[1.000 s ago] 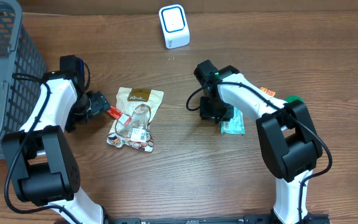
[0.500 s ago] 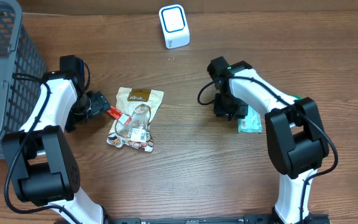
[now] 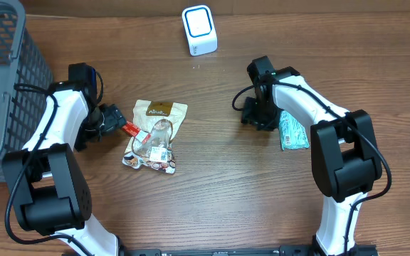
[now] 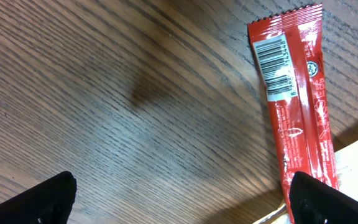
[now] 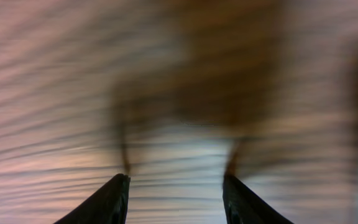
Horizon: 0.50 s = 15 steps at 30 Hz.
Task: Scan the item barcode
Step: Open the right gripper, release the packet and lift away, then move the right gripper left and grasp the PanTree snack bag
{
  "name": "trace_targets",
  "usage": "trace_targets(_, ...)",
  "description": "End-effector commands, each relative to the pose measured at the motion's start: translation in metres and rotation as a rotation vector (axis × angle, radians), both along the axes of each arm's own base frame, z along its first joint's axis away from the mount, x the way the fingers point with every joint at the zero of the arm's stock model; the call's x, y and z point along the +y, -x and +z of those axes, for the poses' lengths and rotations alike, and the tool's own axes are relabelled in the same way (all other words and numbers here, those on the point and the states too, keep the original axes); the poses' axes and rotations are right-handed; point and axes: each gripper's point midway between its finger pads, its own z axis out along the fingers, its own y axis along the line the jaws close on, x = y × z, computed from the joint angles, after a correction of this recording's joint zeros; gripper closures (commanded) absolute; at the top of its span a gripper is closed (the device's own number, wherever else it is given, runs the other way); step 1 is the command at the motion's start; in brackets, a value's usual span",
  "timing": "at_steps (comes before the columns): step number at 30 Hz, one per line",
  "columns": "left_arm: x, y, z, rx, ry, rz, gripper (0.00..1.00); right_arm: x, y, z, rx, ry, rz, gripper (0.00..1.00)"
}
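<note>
**Labels.**
- Red foil sachet [image 4: 294,112]: white barcode panel at the upper end, digits too small to read. Flat on the brown wooden table [image 3: 212,185], just ahead of the left hand [image 4: 179,199], its lower end beside one fingertip.
- Beige snack pouch [image 3: 161,110]: brown label, wording unreadable. Just past the sachet.
- Clear window and patterned bottom [image 3: 151,149]: part of the pouch.
- Teal flat packet [image 3: 292,130]: print illegible.

**Hands.**
- Left hand: spread fully wide, empty.
- Right hand [image 5: 176,199]: part open, only bare wood between the fingers.

**Changes.**
- Teal packet: a second ago under the right hand, now lying free just beside it, further toward the table's right side.
- Left arm: unmoved.

**Room.**
- White-and-blue scanner box [image 3: 199,30]: well beyond both hands, near the far edge.
- Grey mesh basket [image 3: 6,78]: behind the left hand, at the left edge.
- Open wood between the two hands and before the scanner.
</note>
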Motion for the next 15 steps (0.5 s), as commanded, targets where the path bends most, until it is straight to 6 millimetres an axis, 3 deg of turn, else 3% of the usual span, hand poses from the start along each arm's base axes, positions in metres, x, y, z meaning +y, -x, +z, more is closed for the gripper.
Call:
trace_targets(1, 0.008, -0.005, 0.006, -0.017, -0.024, -0.003, 0.01, 0.042, 0.010, 0.010, 0.022, -0.180, 0.048, 0.49)
trace_targets(9, 0.008, -0.005, 0.006, -0.017, -0.024, -0.003, 0.00, 0.076, 0.004, 0.013, -0.060, -0.213, 0.125, 0.40)
trace_targets(15, 0.008, -0.005, 0.006, -0.017, -0.024, -0.003, 0.00, 0.102, -0.007, 0.019, -0.157, -0.254, 0.186, 0.41)
